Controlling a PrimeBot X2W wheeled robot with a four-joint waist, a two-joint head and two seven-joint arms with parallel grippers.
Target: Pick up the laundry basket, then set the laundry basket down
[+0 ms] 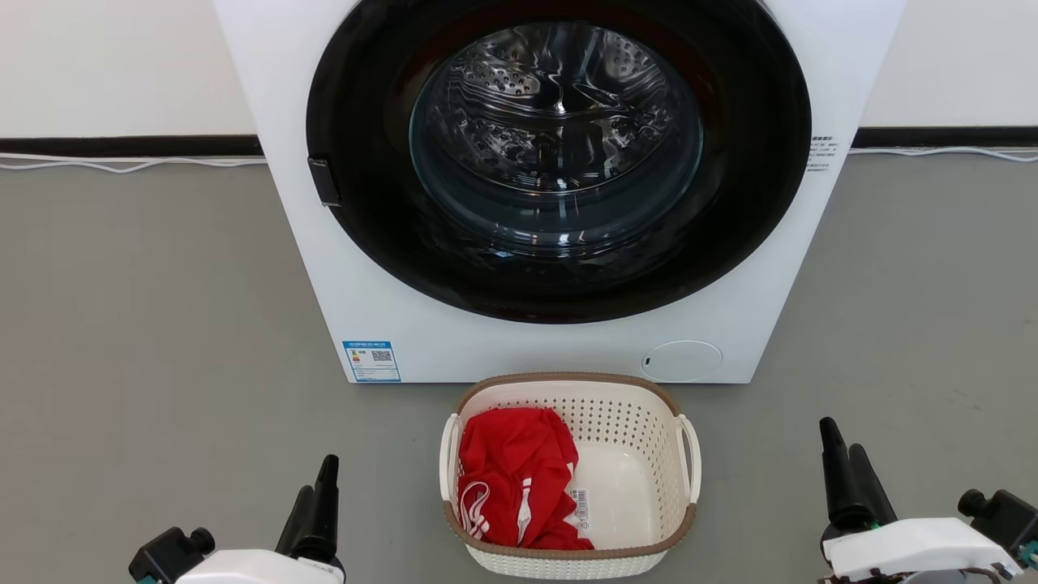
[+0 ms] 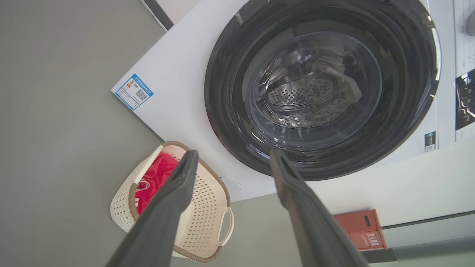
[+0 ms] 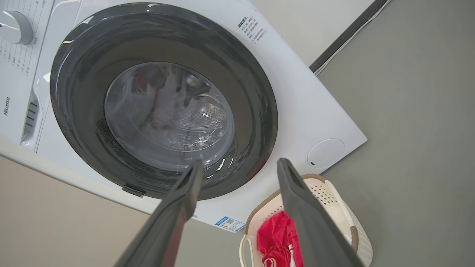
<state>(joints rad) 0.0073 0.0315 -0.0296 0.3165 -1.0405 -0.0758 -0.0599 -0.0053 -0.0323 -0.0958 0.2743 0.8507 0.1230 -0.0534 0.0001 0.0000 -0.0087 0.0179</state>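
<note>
Laundry basket (image 1: 568, 379) down on the grey floor (image 1: 162, 324), centred before the washing machine (image 1: 389, 324), far rim close to its lower front; touching or not, cannot tell. Inside at left, a crumpled red garment (image 1: 515, 478) with white stripes; at right, bare bottom with a small barcode sticker (image 1: 581, 507), print too small to read. White loop handles on left and right sides, both free.

Left gripper (image 1: 318, 478) low at near left, right gripper (image 1: 841, 438) at near right, each well apart from the basket, fingers spread wide, gripping nothing. Open floor on both flanks of basket and machine, back to the dark skirting (image 1: 122, 146) and a pale cable (image 1: 122, 165) along the far wall. From the left wrist, a red crate (image 2: 358, 230) beyond the machine's right side.

Round dark door (image 1: 559, 162) shut, small dark catch at its left edge. Blue label (image 1: 371, 361) with QR code at lower left of the front, round flap (image 1: 681, 361) at lower right, fine printed lines (image 1: 823, 154) right of the door, unreadable. "Hisense" (image 3: 6, 106) on the upper panel, near a dial (image 3: 13, 26).
</note>
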